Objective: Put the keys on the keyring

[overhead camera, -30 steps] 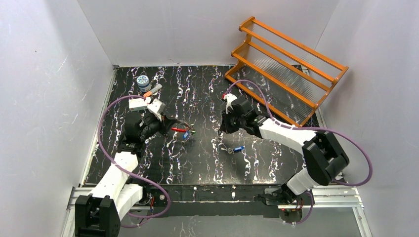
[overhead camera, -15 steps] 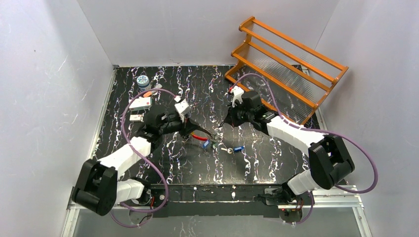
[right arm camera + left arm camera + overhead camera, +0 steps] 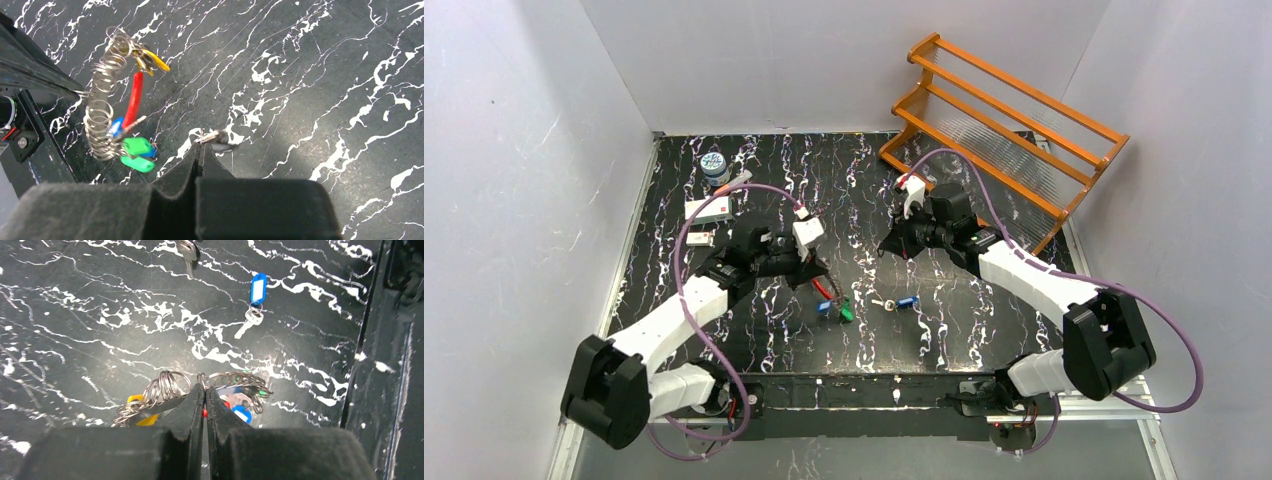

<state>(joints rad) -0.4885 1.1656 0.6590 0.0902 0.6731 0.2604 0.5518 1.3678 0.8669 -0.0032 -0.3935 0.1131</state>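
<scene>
Keyring (image 3: 834,305) is hanging over mid-table, carried right and nearer than a second ago.
Left gripper (image 3: 204,387) is pinching it shut; right gripper (image 3: 198,148), drawn back farther, is clamping a small key (image 3: 211,135). A blue-tagged key (image 3: 903,302) is lying on the black marbled table (image 3: 764,170); orange rack (image 3: 1004,130) far right, white walls (image 3: 774,60).

Black white-veined marble tabletop (image 3: 774,170), pale walls (image 3: 524,150), orange slatted rack (image 3: 1005,134) at back right.

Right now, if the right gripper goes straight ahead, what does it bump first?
Probably just the bare table; the right gripper aims beside the keyring, not at it, though depth is unclear.
</scene>
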